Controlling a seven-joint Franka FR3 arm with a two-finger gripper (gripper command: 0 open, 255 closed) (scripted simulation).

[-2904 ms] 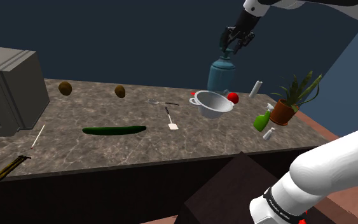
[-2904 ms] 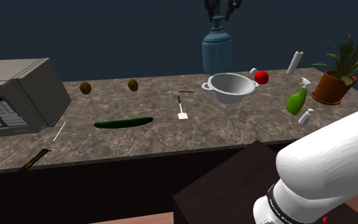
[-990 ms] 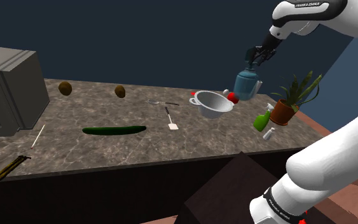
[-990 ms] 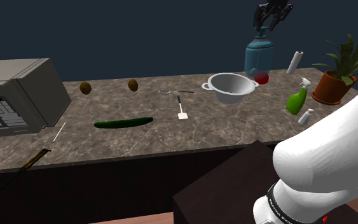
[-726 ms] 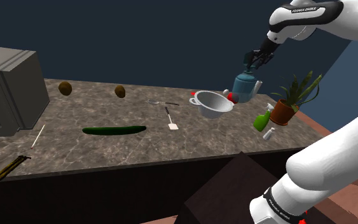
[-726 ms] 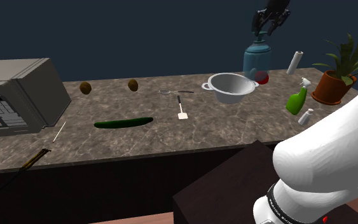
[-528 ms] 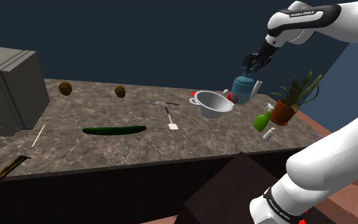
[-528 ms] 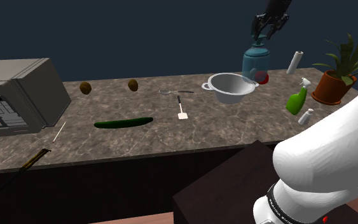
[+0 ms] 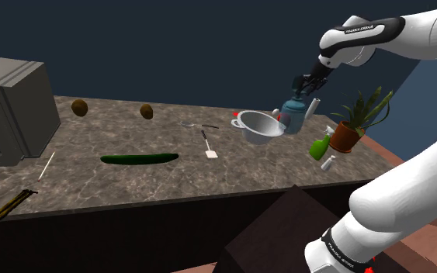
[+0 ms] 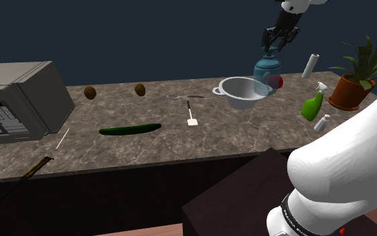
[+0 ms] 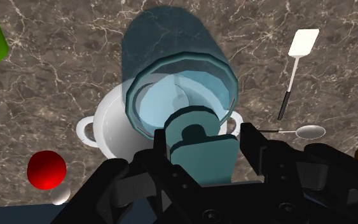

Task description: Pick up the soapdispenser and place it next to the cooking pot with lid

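Though the bench (image 9: 131, 182) has room beside the white pot (image 9: 255, 130), your teal soap dispenser (image 9: 293, 116) hangs over its rim, fingers (image 11: 252, 141) clamped on the pump head. Release here and it likely tips into the pot or knocks the red ball (image 11: 46, 169).

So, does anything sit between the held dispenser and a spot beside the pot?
The soap dispenser, clasped in the hand, hangs by the pot. A red ball lies beside the pot there; nothing else intervenes.
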